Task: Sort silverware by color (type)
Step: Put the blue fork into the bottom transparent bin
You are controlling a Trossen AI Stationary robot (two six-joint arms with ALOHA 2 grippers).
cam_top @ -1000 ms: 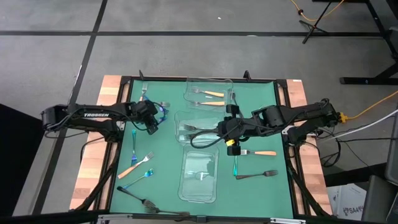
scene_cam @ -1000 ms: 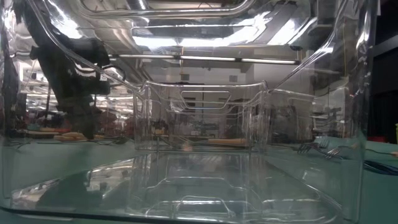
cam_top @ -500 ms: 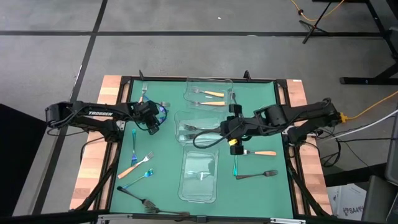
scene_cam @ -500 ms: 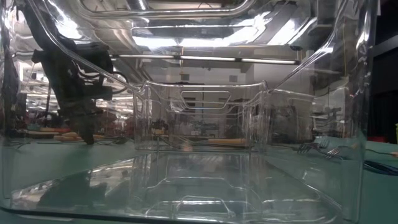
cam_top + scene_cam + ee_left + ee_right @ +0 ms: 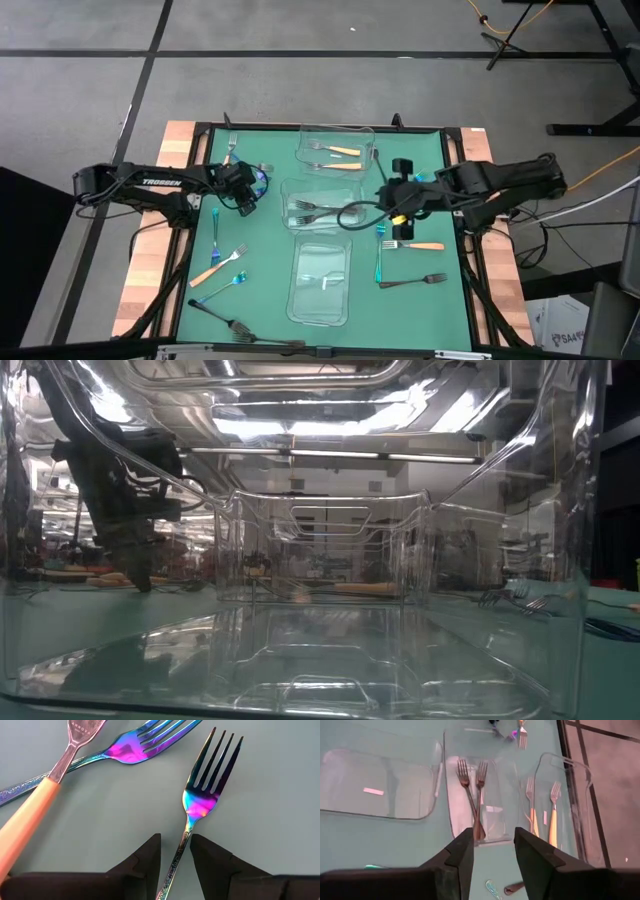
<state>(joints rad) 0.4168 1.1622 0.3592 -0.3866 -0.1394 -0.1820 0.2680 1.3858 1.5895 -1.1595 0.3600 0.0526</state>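
Your left gripper (image 5: 175,857) sits low over the mat at about nine o'clock on the table, fingers narrowly parted with the handle of an iridescent fork (image 5: 202,795) running between them, not visibly clamped. That fork's long axis lines up with the gripper's reach, tines pointing away from it, so a straight close looks enough. A second iridescent fork (image 5: 135,747) and an orange-handled fork (image 5: 35,815) lie just beside it, crossing each other.

Your right gripper (image 5: 490,857) is empty, fingers apart, raised near three o'clock of the middle tray (image 5: 287,190).

Three clear trays run from twelve to six o'clock down the table centre. The far tray (image 5: 306,135) holds two orange-handled forks (image 5: 551,812), the middle one two dark forks (image 5: 470,787), and the near tray (image 5: 296,300) appears to hold no forks. That leaves it, I judge, for the iridescent kind; more forks lie loose on the mat (image 5: 270,270).
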